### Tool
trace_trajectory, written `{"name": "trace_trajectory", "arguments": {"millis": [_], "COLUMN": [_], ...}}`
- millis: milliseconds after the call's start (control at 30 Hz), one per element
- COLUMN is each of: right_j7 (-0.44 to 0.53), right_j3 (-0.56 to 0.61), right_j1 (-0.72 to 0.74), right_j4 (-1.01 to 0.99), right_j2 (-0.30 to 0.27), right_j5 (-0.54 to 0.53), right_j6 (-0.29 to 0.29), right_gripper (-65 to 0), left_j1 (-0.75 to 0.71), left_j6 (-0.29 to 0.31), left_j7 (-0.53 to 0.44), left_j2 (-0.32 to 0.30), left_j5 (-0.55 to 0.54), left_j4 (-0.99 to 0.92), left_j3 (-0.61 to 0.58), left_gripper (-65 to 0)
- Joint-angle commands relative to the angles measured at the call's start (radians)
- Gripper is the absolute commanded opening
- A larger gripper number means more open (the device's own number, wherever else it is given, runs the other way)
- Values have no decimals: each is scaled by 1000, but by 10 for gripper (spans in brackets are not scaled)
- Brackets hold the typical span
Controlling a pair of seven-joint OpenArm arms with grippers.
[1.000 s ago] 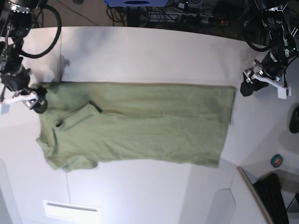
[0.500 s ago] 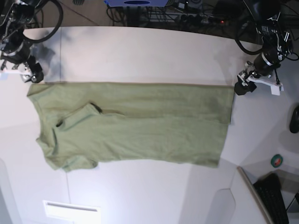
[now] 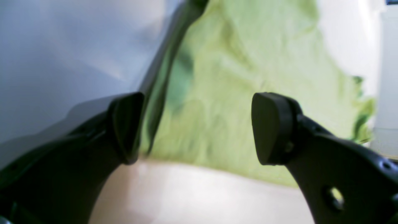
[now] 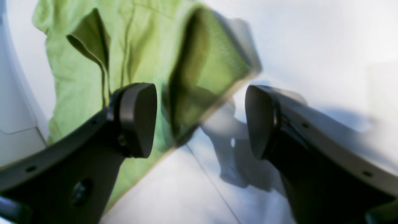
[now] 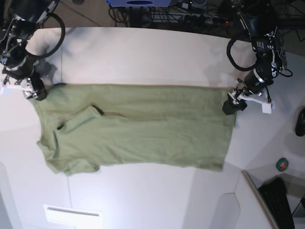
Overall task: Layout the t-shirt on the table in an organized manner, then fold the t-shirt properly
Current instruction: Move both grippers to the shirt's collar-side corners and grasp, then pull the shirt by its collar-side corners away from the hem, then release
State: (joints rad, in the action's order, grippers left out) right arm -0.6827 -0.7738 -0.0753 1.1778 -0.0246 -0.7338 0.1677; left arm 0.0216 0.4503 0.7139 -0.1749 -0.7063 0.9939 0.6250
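White and smooth, the table (image 5: 143, 52) fills most of the overhead view, with a dark cable-strewn floor (image 5: 157, 12) along its far edge. Spread flat across the middle of it lies the t-shirt (image 5: 138, 126), an olive-green garment stretched lengthwise from one side of the view to the other, lightly wrinkled, with a sleeve (image 5: 81, 118) folded over its body near the collar end. At the shirt's hem end, on the view's right, the left gripper (image 5: 229, 106) sits at the upper corner of the cloth. Its wrist camera shows the two black fingers (image 3: 272, 127) standing wide apart with nothing clamped between them; the green fabric lies in the gap beyond the pads, and one edge of it rises in a dark fold beside the other pad. At the opposite end, on the view's left, the right gripper (image 5: 37, 91) sits at the shirt's upper shoulder corner. Its camera shows its fingers (image 4: 138, 119) also spread wide, with a raised flap of the shirt standing between them, nearer the left-hand pad; whether cloth touches that pad cannot be told through the blur. Bare white tabletop shows beneath the other finger.
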Motion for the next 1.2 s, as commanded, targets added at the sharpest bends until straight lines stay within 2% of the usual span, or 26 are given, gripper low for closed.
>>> {"name": "trace_trajectory", "arguments": {"millis": [0, 167, 233, 300, 333, 400, 433, 467, 567, 700, 867, 967, 1167], "right_j7": [-15, 2, 41, 59, 60, 62, 62, 62, 59, -42, -142, -170, -164], "right_j3": [-2, 4, 4, 4, 0, -2, -2, -2, 3, 6, 6, 6, -5], "right_j1": [13, 47, 52, 56, 58, 56, 55, 52, 42, -11, -128, -209, -326], "right_j4": [-9, -52, -63, -89, -100, -111, -112, -112, -108, -29, 144, 221, 331], "right_j2": [-10, -11, -11, -13, -13, -15, -15, -15, -13, -13, -4, 25, 97], "right_j5": [13, 15, 15, 15, 15, 15, 15, 13, 10, 12, 9, 9, 9], "right_j6": [-4, -4, -4, -4, -4, -4, -4, -4, -4, -4, -4, -4, -4], "right_gripper": [-225, -225, -228, -275, -330, -482, -579, -650, -650, -650, -650, -650, -650], "left_j1": [8, 11, 11, 11, 11, 11, 11, 11, 4, -64, -214, -289, -397], "left_j6": [-8, -8, -8, -8, -8, -8, -8, -8, -8, -8, -8, -8, -8], "left_j7": [14, -49, -55, -55, -55, -55, -55, -55, -49, -47, -47, -47, -50], "left_j2": [-10, -12, -12, -12, -12, -15, -15, -16, -19, -53, -81, -85, -76], "left_j5": [17, 17, 17, 17, 17, 17, 17, 17, 17, 17, 12, 12, 10], "left_j4": [-14, -37, -37, -37, -37, -37, -37, -36, -23, 52, 193, 242, 310], "left_j3": [6, -12, -47, -64, -66, -66, -69, -70, -72, -73, -66, -64, -63], "left_gripper": [-148, -150, -199, -321, -405, -571, -650, -650, -650, -650, -650, -650, -650]}}
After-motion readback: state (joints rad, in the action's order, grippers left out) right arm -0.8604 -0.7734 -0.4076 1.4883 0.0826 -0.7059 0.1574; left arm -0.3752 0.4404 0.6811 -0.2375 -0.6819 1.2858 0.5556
